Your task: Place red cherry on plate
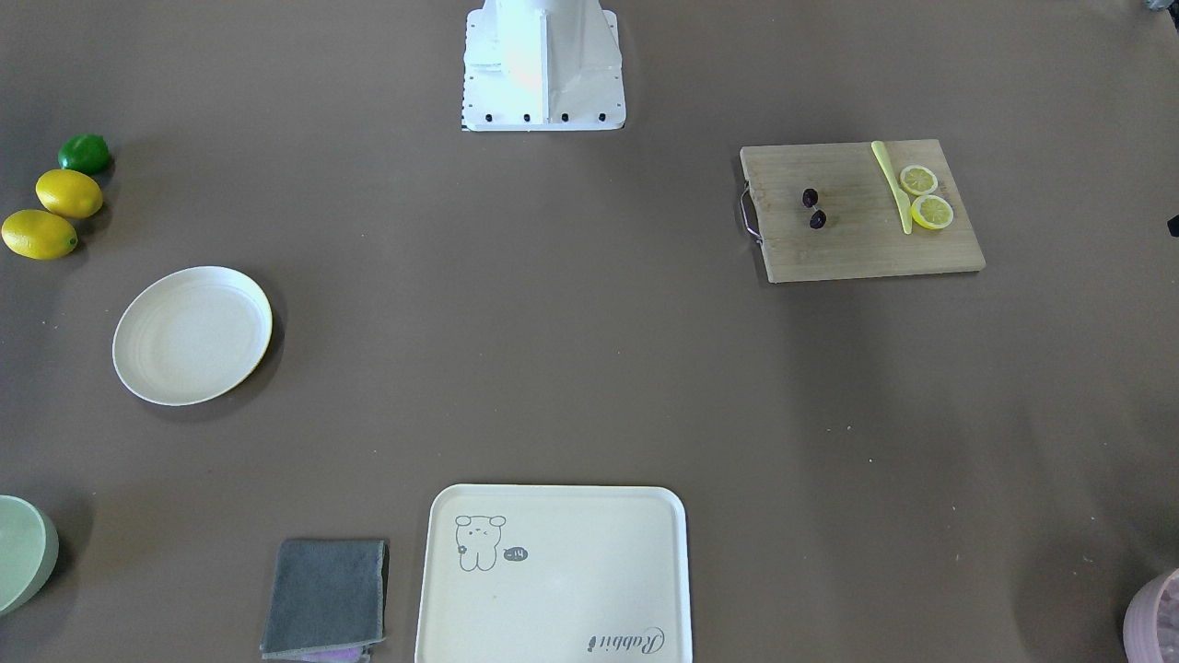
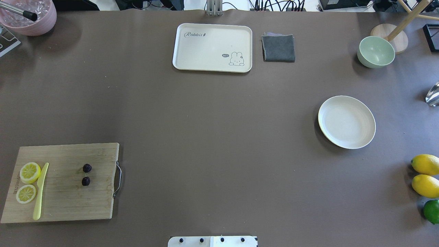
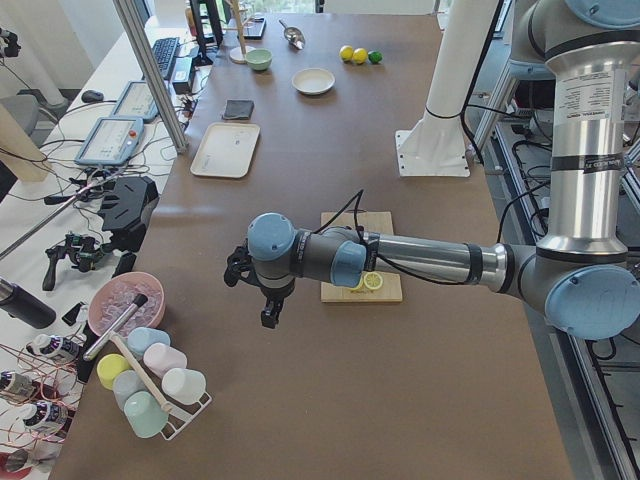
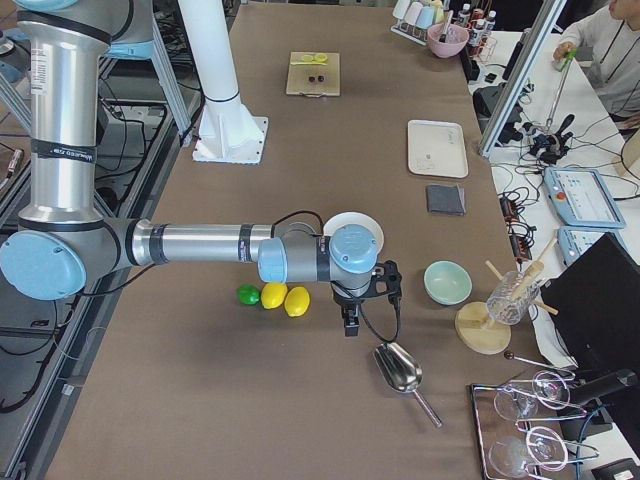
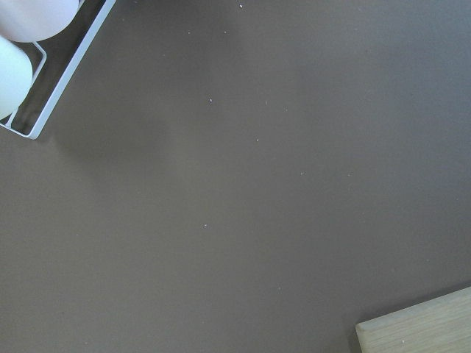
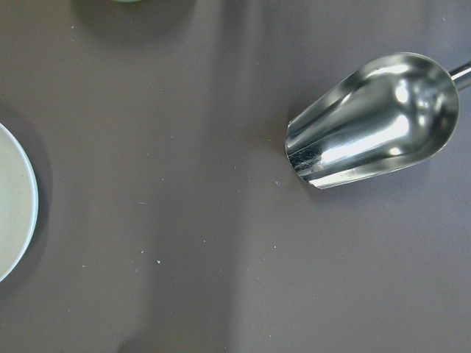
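The red cherry [image 1: 813,208] [image 2: 86,174], two tiny dark fruits, lies on a wooden cutting board [image 1: 861,239] [image 2: 68,202] on my left side. The plate [image 1: 192,334] [image 2: 346,121], round and cream-white with nothing on it, sits on my right side, far from the cherry. My left gripper [image 3: 264,302] hovers above the table past the board's outer end; it is open. My right gripper [image 4: 352,318] hangs beyond the plate, near a metal scoop [image 4: 400,370] [image 6: 372,121]; it is open too. The plate's edge [image 6: 11,213] shows in the right wrist view.
Two lemon slices [image 2: 29,172] and a yellow-green knife [image 2: 40,192] share the board. Two lemons [image 2: 425,175] and a lime [image 2: 432,211] lie right of the plate. A cream tray [image 2: 212,46], grey cloth [image 2: 278,48], green bowl [image 2: 375,52] and pink bowl [image 2: 29,17] line the far edge.
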Motion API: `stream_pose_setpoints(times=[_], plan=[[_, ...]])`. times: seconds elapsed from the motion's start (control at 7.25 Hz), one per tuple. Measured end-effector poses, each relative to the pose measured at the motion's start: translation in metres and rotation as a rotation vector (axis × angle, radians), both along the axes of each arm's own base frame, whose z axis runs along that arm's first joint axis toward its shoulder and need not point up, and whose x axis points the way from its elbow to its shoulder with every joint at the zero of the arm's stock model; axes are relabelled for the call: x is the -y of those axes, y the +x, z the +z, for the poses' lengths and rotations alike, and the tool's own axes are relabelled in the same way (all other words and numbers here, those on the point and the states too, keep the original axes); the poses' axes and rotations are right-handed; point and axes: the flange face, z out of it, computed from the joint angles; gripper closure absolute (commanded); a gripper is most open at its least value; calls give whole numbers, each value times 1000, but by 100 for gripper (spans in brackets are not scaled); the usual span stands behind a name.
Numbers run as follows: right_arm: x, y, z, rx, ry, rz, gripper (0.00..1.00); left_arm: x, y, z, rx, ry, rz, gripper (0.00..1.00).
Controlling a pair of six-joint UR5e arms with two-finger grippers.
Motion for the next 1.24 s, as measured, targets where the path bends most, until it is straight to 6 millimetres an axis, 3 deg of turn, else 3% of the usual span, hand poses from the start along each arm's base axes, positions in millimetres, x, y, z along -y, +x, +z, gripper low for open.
stream_pose_setpoints(times=[0.83, 1.24], plan=[[0, -3, 13, 47, -36, -1, 0, -5, 0, 7, 8, -13, 1, 2], [-2, -8, 7, 118, -33, -6, 0, -15, -1, 15, 11, -27, 2, 2]])
